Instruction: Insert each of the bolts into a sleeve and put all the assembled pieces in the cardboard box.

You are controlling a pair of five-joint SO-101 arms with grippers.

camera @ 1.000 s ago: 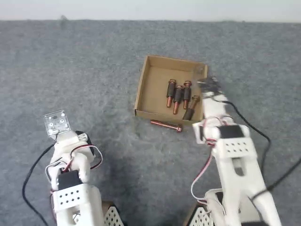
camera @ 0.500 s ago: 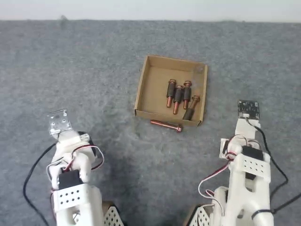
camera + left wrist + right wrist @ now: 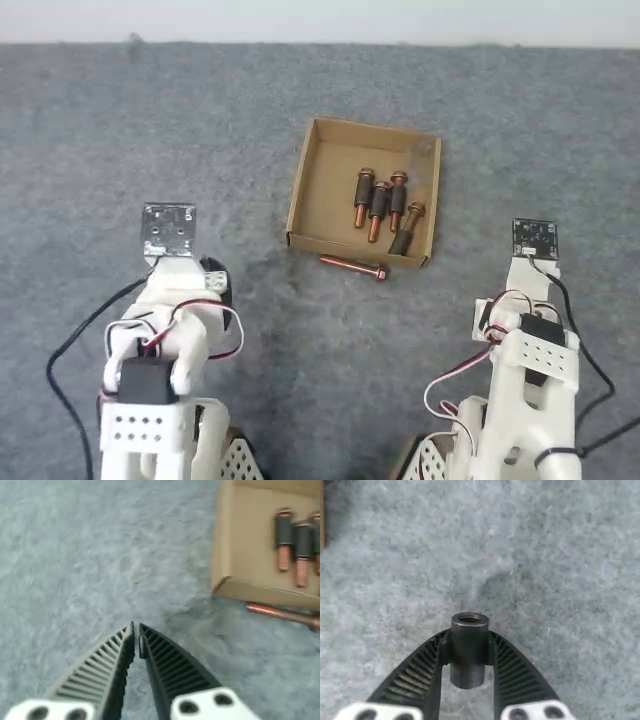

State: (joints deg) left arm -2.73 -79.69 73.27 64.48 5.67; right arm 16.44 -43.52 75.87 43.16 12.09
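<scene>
The right gripper (image 3: 469,636) pinched a sleeve (image 3: 468,649) upright toward the surface's right edge. The loose bolt (image 3: 353,266) lay just outside the box (image 3: 296,196). The left gripper (image 3: 136,628) hung pressed together, empty. The bolt looked rigid, smooth and probably slippery, best gripped mid-shank.

Cropped by the left wrist view's edge: cardboard box (image 3: 223,535) and loose bolt (image 3: 280,614). Partly masked by right fingers (image 3: 415,680): sleeve (image 3: 469,650) sides.
</scene>
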